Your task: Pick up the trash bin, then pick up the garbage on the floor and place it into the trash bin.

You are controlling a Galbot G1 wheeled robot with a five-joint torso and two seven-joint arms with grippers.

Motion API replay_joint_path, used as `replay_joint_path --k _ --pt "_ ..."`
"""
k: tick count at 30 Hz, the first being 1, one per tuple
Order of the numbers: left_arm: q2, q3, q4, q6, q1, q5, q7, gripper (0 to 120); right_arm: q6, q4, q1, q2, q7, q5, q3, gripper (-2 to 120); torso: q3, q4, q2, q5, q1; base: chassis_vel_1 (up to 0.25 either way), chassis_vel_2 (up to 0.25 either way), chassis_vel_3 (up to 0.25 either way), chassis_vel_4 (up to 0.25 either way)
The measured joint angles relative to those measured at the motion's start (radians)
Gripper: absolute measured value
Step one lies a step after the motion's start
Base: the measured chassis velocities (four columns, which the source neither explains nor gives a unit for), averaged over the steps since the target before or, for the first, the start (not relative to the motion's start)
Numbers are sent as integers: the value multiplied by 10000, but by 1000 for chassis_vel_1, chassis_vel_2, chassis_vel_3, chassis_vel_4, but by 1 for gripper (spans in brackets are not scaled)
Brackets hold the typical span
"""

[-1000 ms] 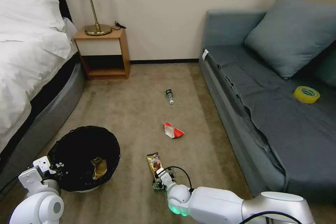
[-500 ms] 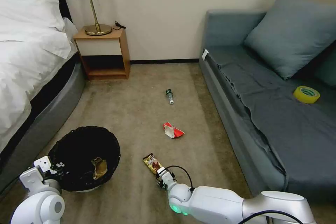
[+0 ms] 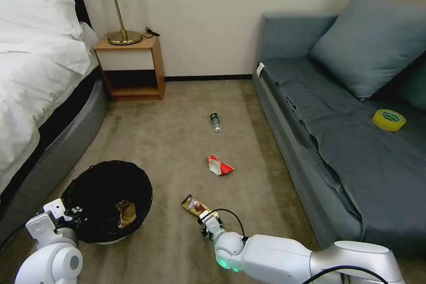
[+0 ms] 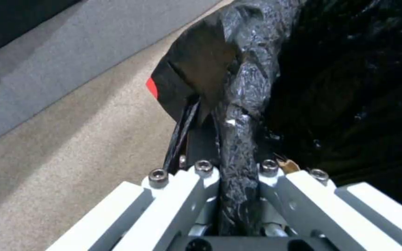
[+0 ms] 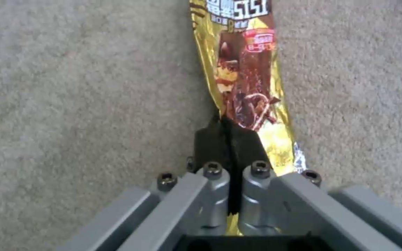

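Observation:
The trash bin (image 3: 86,188), white with a crinkly black liner, is at the lower left of the head view with crumpled tan paper (image 3: 126,213) inside. My left gripper (image 3: 66,213) is shut on the bin's near rim (image 4: 238,115). My right gripper (image 3: 205,218) is shut on the end of the gold-brown snack wrapper (image 3: 193,205), whose printed length (image 5: 245,69) stretches out from the fingers (image 5: 210,146) over the carpet. Farther out on the floor lie a red-and-white wrapper (image 3: 219,165) and a small clear bottle (image 3: 215,121).
A bed (image 3: 35,80) runs along the left and a grey sofa (image 3: 346,142) along the right, with a yellow tape roll (image 3: 388,120) on its seat. A wooden nightstand (image 3: 129,67) with a lamp stands at the far wall. Carpet lies between them.
My right gripper has closed on the snack wrapper, and the wrapper now angles more to the left. The bin and left gripper have hardly moved.

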Motion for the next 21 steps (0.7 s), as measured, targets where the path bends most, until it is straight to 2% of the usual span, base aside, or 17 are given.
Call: replay_joint_path --k 9,19,21 --pt "2 -2 24 -7 0 0 2 3 30 353 93 -218 37 -6 65 0 0 0 0 1 0 0 0 0 0" --pt "23 40 38 -8 -7 -35 5 3 -241 2403 489 -1596 501 265 874 0 0 0 0 1 0 0 0 0 0" --pt "26 81 35 -8 -4 -43 5 3 -330 3131 625 -2094 579 328 1290 0 0 -1 0 1 0 0 0 0 0"
